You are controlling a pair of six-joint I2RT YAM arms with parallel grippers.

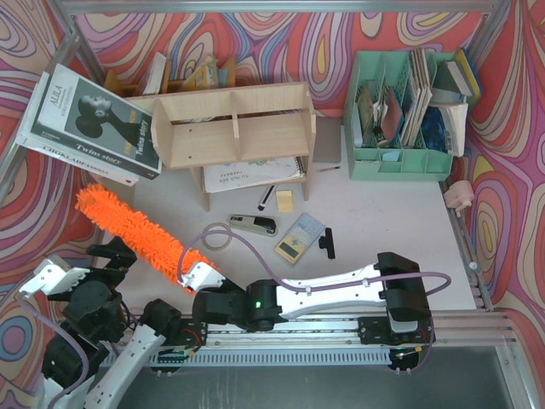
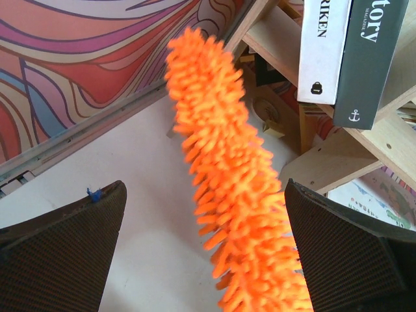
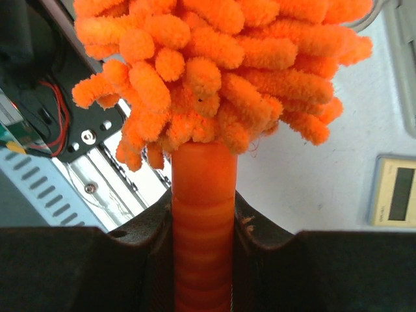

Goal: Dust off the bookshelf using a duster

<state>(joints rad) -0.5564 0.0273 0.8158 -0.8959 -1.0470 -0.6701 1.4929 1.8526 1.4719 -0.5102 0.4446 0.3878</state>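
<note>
- The long bright orange fluffy chenille duster (image 1: 128, 226) is over the white table's (image 1: 383, 221) 8 o'clock area. Its fluffy tip points to 10 o'clock and its thin orange plastic handle (image 3: 203, 208) to 4 o'clock.
- The duster is well apart from the wide light plywood two-tier bookshelf (image 1: 234, 128), which stands between 1 and 2 o'clock from it, at the table's far side.
- The right gripper (image 1: 197, 274) is clenched on the handle just below the fluff. The right wrist view shows both dark fingers (image 3: 84, 266) pressed against the handle.
- The left gripper (image 2: 205, 188) is released, jaws spread wide. The fluffy head passes beyond its fingertips without touching either.
- A stack of large books (image 1: 89, 123) leans at the bookshelf's 9 o'clock.
- A mint-green plastic slotted organiser (image 1: 400, 128) filled with booklets stands at the bookshelf's 3 o'clock.
- A spiral notebook (image 1: 251, 175) lies under the bookshelf.
- At 6 o'clock from the bookshelf lie a dark stapler (image 1: 254, 224) and a small pale-yellow flat device (image 1: 300, 239).
</note>
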